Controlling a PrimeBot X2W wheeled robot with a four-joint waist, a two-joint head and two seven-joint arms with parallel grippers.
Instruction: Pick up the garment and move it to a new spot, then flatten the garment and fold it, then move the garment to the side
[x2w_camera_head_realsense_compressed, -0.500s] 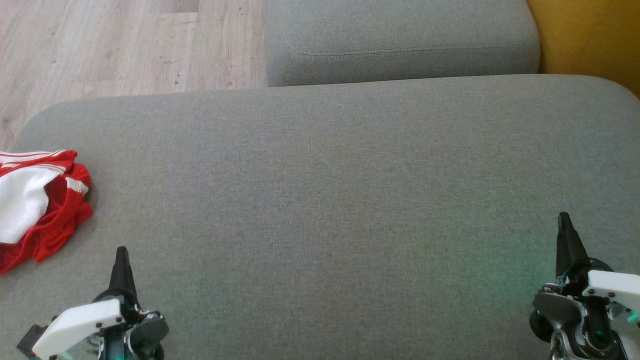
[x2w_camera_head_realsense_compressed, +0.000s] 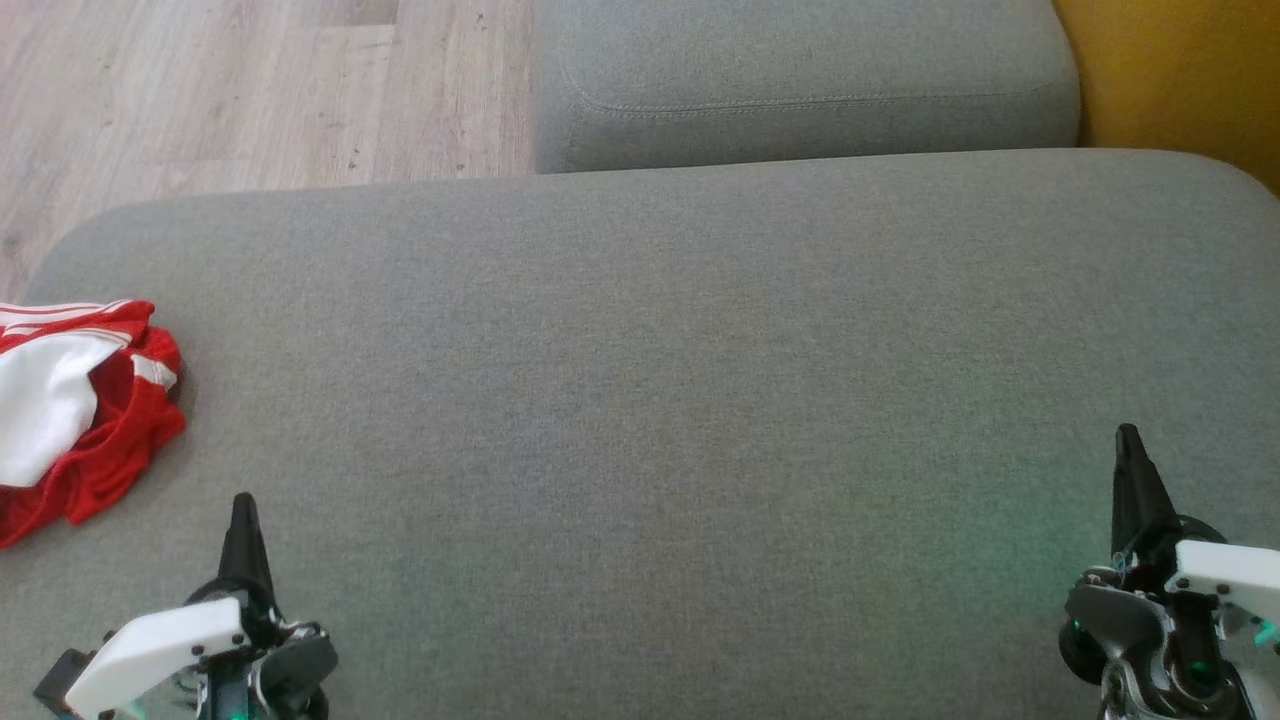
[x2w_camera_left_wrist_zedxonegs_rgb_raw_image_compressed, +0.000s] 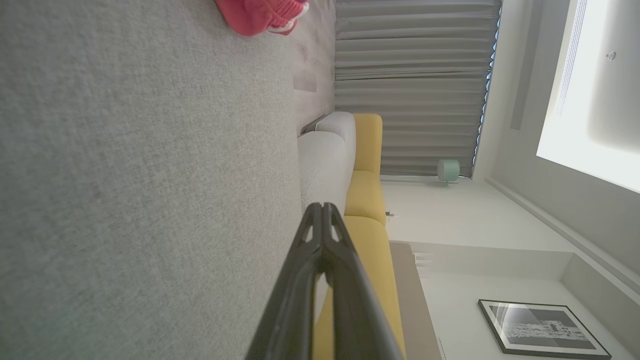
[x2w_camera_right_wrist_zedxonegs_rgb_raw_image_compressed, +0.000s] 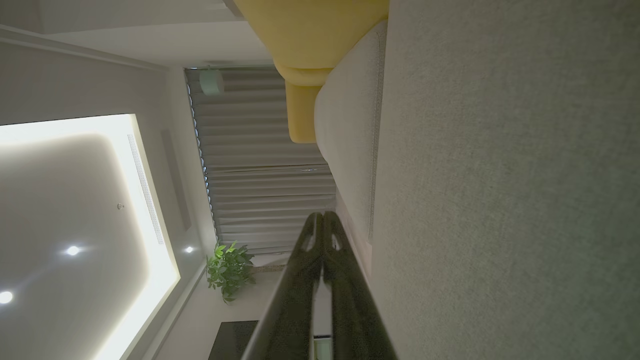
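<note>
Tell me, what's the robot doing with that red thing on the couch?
Nothing so far. The red and white garment lies crumpled at the left end of the grey cushion, and nobody is touching it. The left gripper is shut and empty, a little to the right of the garment. The right gripper is shut and empty too, far off at the other end. The pick-up has not begun.
</note>
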